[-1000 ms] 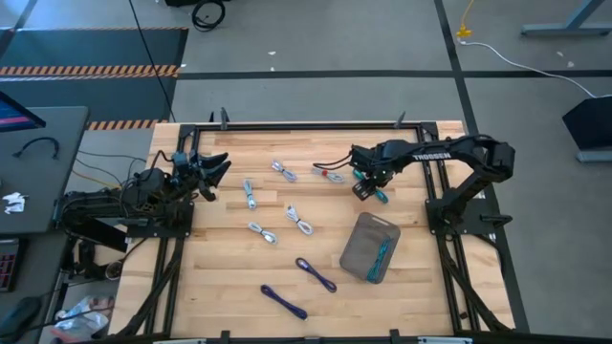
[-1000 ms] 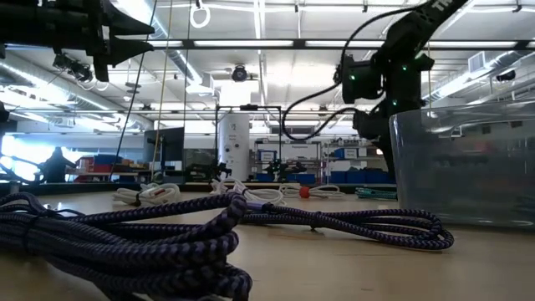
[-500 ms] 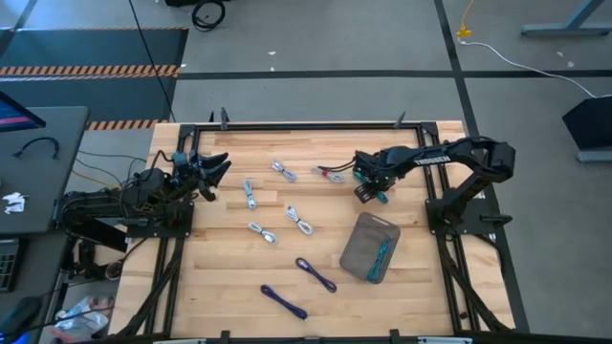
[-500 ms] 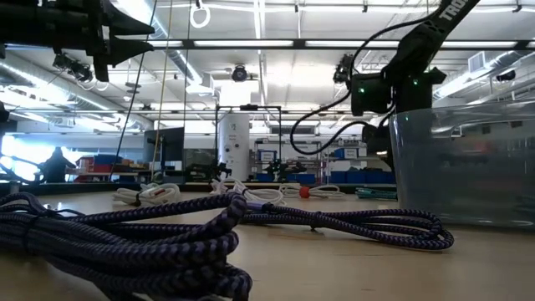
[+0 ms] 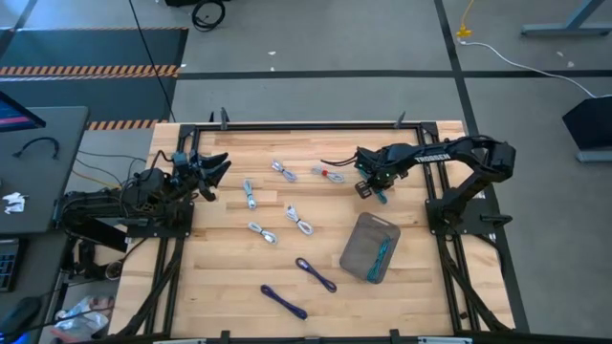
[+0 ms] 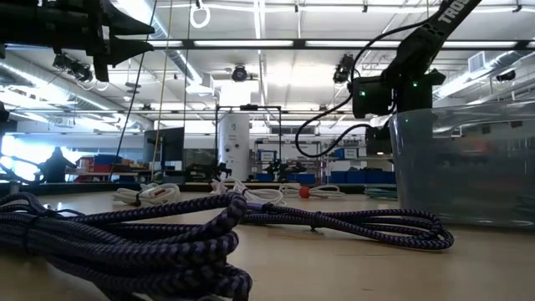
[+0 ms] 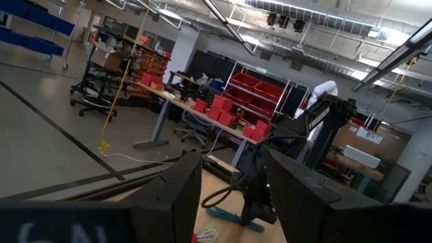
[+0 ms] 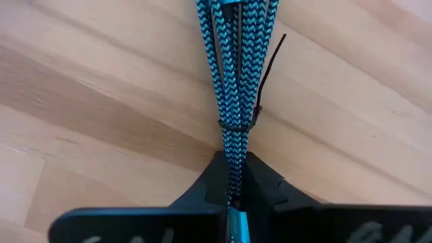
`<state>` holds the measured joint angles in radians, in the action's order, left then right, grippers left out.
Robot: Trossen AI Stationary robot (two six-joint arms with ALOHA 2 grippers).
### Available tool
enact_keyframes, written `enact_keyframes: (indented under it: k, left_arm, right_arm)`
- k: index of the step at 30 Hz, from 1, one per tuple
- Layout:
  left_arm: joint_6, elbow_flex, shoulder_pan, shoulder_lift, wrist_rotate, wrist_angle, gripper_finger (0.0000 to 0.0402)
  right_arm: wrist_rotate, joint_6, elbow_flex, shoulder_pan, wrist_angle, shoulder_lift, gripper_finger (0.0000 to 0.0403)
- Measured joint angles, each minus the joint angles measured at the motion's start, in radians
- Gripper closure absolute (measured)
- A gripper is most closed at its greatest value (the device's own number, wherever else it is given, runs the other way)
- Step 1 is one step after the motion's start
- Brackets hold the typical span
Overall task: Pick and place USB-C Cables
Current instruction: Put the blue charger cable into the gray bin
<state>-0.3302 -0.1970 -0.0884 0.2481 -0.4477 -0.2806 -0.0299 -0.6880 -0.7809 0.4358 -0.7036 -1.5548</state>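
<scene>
Teal cable [image 8: 233, 81]: I have it pinched in the right end effector [image 5: 371, 188], jaws narrow on the bundle's end, low over the worktop [image 5: 220, 277] near the far right corner. It's light, braided and floppy, so I judge a grip at the black tie, mid-bundle, would stop it drooping. The tray [image 5: 361, 245] near the right edge already has one teal cable [image 5: 382, 256] inside. The other cables lie loose across the middle. The left end effector [image 5: 212, 167] waits partly open by the left edge.
</scene>
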Motion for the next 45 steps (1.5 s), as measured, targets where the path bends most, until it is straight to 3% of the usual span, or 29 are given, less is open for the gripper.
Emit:
enact_keyframes:
  k: [6,13,20,25,33,41,45]
  left_arm:
    - [0.0,0.0,0.0,0.0,0.0,0.0,0.023]
    - [0.0,0.0,0.0,0.0,0.0,-0.005,0.023]
    - [0.0,0.0,0.0,0.0,0.0,-0.005,0.023]
    - [0.001,0.0,0.0,0.0,-0.001,-0.005,0.023]
    - [0.103,0.0,0.0,0.0,-0.02,-0.005,0.023]
    - [0.141,0.0,0.0,0.0,-0.02,-0.006,0.023]
    - [0.144,0.0,0.0,0.0,-0.02,-0.007,0.023]
  right_arm:
    - [0.031,-0.001,-0.175,-0.007,-0.081,0.003,0.0381]
    - [0.009,-0.019,-0.526,-0.056,-0.15,0.012,0.0381]
    - [-0.13,-0.031,-0.892,-0.166,-0.217,0.013,0.0381]
    - [-0.249,-0.116,-1.055,-0.287,-0.297,0.014,0.0382]
    - [-0.418,-0.434,-1.079,-0.558,-0.307,0.008,0.0382]
    - [-0.698,-0.969,-1.003,-0.834,-0.353,-0.04,0.0382]
    - [-0.716,-1.25,-0.968,-0.909,-0.429,-0.108,0.0382]
